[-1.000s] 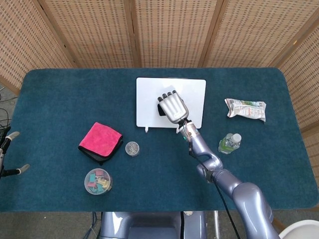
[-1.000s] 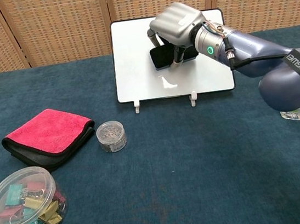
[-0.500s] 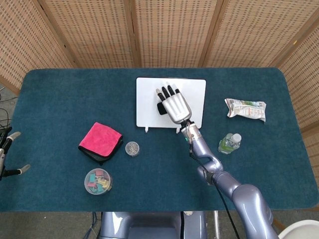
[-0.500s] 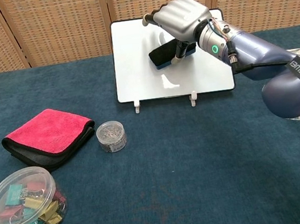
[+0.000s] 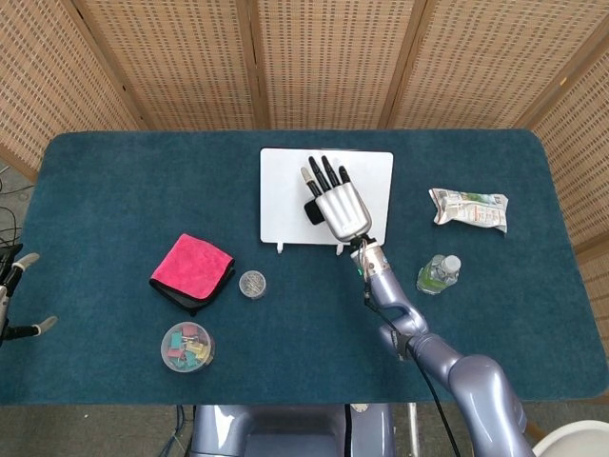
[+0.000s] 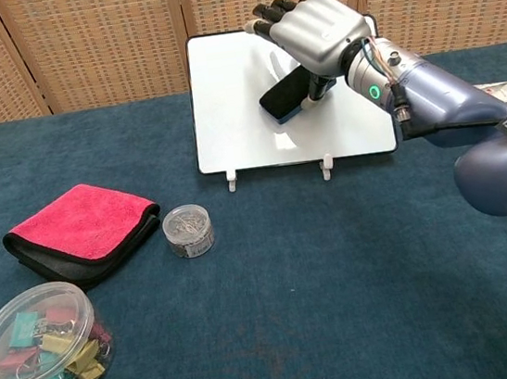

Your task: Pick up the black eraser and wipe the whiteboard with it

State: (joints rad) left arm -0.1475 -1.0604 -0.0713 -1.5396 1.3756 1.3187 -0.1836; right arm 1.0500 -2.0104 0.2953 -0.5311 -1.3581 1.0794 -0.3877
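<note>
The white whiteboard [image 5: 281, 190] [image 6: 233, 108] stands propped on small feet at the back middle of the table. The black eraser [image 5: 313, 210] [image 6: 284, 97] lies tilted against the board's face, under my right hand [image 5: 338, 200] [image 6: 316, 27]. That hand's fingers stretch straight up the board, while its thumb and palm hold the eraser's right end against the board. My left hand [image 5: 14, 295] shows only at the far left edge of the head view, off the table, with fingers apart and nothing in them.
A pink cloth [image 5: 192, 270] [image 6: 81, 226] lies at the left. Beside it are a small round tin [image 5: 252, 284] [image 6: 189, 230] and a clear tub of binder clips [image 5: 187, 347] [image 6: 38, 344]. A water bottle [image 5: 438, 273] and a wrapped packet [image 5: 468, 208] sit at the right.
My right hand's fingers have uncurled and stretched up the board. The hand has shifted slightly right, and the eraser has turned from level to slanted.
</note>
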